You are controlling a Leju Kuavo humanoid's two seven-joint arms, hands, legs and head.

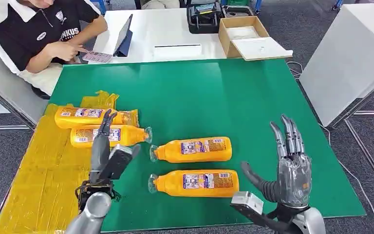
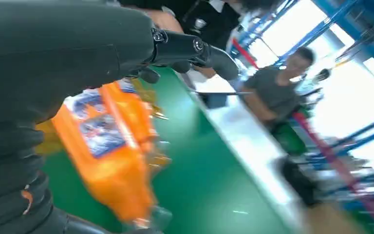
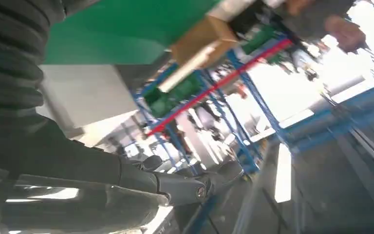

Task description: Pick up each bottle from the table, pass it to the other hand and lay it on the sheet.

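Note:
Two orange bottles lie on the yellow sheet [image 1: 39,180] at the left: one [image 1: 87,117] farther back, one [image 1: 114,135] in front with its clear cap poking onto the green mat. Two more orange bottles lie on the green mat [image 1: 199,92]: one [image 1: 195,149] in the middle, one [image 1: 197,183] nearer me. My left hand [image 1: 106,153] hovers empty above the sheet's edge, fingers stretched over the front sheet bottle [image 2: 109,146]. To the right of the near bottle, my right hand [image 1: 285,170] is raised, fingers spread, holding nothing.
A person in a black and white shirt [image 1: 34,29] sits at the far left, pointing at a card. The white table behind holds a tablet [image 1: 122,36], a black case [image 1: 202,17] and an open cardboard box [image 1: 246,36]. A white cabinet [image 1: 350,58] stands at the right.

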